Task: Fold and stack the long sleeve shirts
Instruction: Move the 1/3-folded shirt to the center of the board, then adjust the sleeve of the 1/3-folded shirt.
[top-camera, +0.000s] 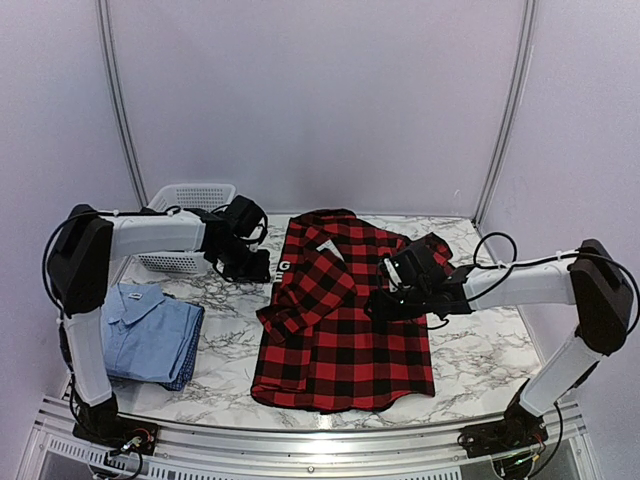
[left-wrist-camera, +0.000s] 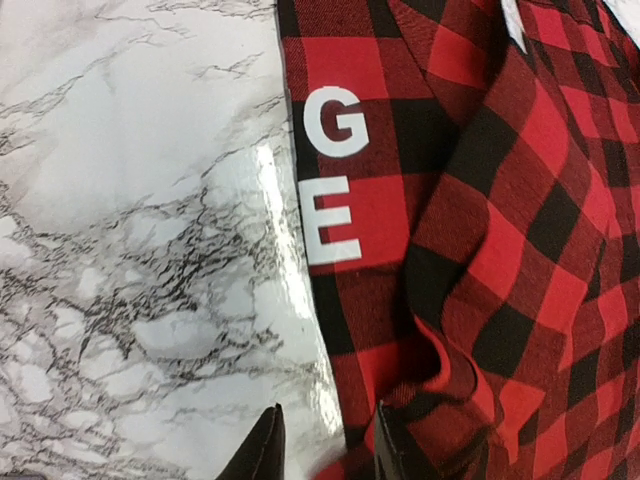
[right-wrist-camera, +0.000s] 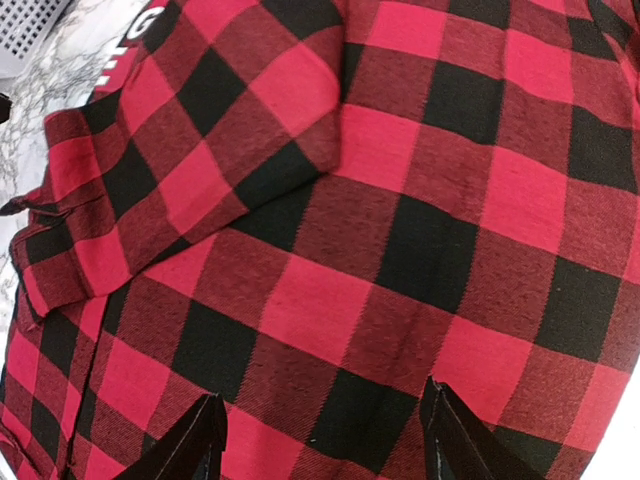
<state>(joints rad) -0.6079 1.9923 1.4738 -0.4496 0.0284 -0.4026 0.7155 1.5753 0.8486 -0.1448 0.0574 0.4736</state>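
The red-and-black flannel shirt (top-camera: 345, 335) lies flat in the middle of the marble table, its left sleeve (top-camera: 305, 298) folded in across the body. White letters (left-wrist-camera: 335, 170) run along its left edge. My left gripper (top-camera: 262, 268) sits at that edge near the shoulder; in the left wrist view (left-wrist-camera: 325, 418) its jaws stand apart, one fingertip over bare marble, the other on the cloth, gripping nothing. My right gripper (top-camera: 385, 300) hovers open over the shirt's body (right-wrist-camera: 400, 200), with the fingers (right-wrist-camera: 205, 440) wide apart. The light blue shirt (top-camera: 150, 335) lies folded at the left.
A white mesh basket (top-camera: 190, 200) stands at the back left, just behind my left forearm; its corner shows in the right wrist view (right-wrist-camera: 25, 30). Bare marble (left-wrist-camera: 130, 200) lies left of the flannel shirt. The table's front rail (top-camera: 300, 445) runs along the near edge.
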